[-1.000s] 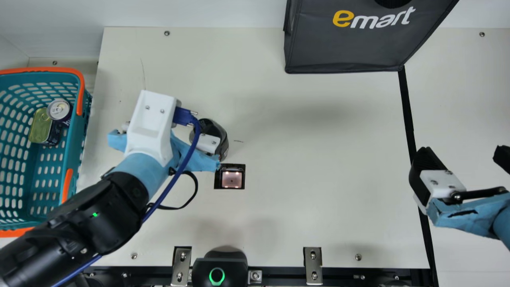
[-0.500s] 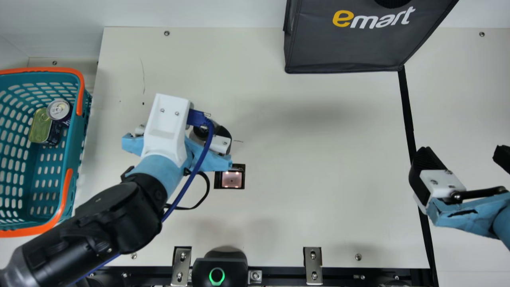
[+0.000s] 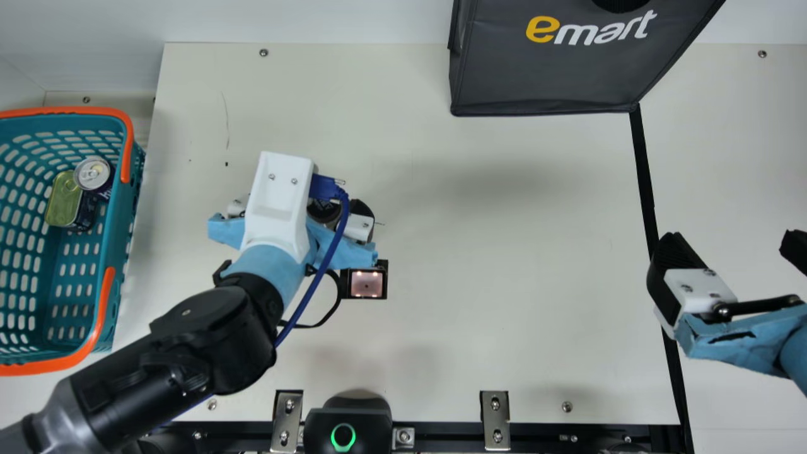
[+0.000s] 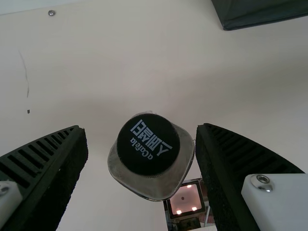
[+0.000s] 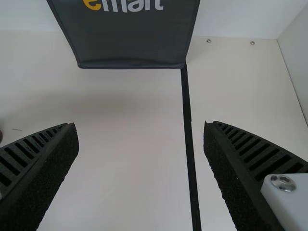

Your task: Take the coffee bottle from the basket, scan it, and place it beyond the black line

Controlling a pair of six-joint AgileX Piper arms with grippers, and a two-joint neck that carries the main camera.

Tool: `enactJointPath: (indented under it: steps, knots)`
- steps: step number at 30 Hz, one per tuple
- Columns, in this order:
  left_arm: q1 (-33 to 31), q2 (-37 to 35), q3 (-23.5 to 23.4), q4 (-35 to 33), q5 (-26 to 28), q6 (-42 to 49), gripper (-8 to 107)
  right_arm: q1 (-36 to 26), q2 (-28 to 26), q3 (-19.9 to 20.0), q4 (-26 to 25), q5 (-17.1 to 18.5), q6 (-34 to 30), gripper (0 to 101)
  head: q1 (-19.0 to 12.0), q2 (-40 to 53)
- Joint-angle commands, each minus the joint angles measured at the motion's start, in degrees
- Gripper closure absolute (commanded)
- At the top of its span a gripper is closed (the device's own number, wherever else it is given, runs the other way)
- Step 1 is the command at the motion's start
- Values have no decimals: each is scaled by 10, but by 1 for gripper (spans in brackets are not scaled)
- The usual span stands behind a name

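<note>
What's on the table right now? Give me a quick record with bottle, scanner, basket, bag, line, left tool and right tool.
bottle: between left tool's fingers, short of line
scanner: lit, beside bottle
basket: holds can and tin
bag: at line's far end
line: black
left tool: open
right tool: open, near line
</note>
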Motion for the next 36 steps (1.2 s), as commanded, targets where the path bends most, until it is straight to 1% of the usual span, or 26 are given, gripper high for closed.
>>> enactJointPath:
  steps: [1,10,22,28,36]
  knots:
    - [2,1,3,2,-2,-3,9,0,0,0,0,0,0,10,-15,1]
    - [10,4,9,4,-13,-10,9,0,0,0,0,0,0,10,-15,1]
    - [-5,11,11,1,-27,-23,89,0,0,0,0,0,0,10,-15,1]
    - [-8,4,11,-1,-33,-6,89,0,0,0,0,0,0,10,-15,1]
    - [-7,-22,24,-22,-64,65,89,0,0,0,0,0,0,10,-15,1]
